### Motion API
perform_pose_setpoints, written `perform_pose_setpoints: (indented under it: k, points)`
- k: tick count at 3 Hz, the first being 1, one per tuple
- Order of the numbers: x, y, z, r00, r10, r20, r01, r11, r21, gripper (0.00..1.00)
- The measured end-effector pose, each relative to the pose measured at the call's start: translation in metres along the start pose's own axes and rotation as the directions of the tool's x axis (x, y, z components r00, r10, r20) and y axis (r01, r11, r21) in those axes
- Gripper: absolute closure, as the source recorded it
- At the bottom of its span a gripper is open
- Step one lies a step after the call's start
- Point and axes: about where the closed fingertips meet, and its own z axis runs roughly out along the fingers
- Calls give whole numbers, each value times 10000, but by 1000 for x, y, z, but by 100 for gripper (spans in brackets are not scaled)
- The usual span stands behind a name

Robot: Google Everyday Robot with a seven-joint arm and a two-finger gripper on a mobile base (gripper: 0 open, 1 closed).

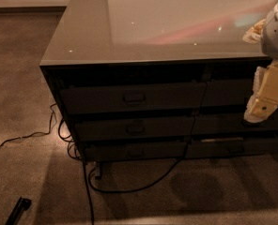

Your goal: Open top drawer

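Observation:
The top drawer is a wide dark front just under the counter top, with a small rectangular pull handle at its middle. It sits flush with the fronts around it, closed. My gripper hangs at the right edge of the view, cream-coloured, in front of the right column of drawer fronts. It is well to the right of the handle and apart from it.
Two like drawer fronts lie below the top one. The glossy counter top spans the upper view. Black cables trail on the floor under and left of the cabinet. A dark object lies at the bottom left.

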Motion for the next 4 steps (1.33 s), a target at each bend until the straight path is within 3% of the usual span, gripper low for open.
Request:
perform_pose_setpoints:
  k: [1, 2, 3, 4]
  points:
    - [0, 0, 0, 10000, 0, 1, 0, 10000, 0, 0]
    - [-3, -16, 34, 9975, 328, 623, -315, 9993, -222, 0]
    - [-9, -17, 41, 9972, 135, 729, -113, 9995, -309, 0]
    - [-30, -18, 65, 9924, -529, 1107, 598, 9964, -596, 0]
